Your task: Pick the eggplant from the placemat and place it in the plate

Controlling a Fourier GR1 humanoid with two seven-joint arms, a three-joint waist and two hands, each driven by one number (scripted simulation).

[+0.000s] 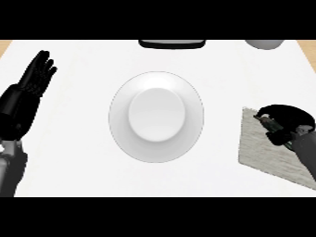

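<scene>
A white plate lies in the middle of the white counter. At the right, a pale grey placemat lies with its far left corner in plain view, just left of my right hand. That hand's fingers are curled around a dark rounded shape, the eggplant, which the hand mostly hides. It sits just above the mat, a hand's width to the right of the plate's rim. My left hand rests open at the left edge, fingers up, well away from the plate.
A dark, flat object sits at the counter's far edge behind the plate. A pale rounded object stands at the far right. Bare counter lies between the plate and the placemat.
</scene>
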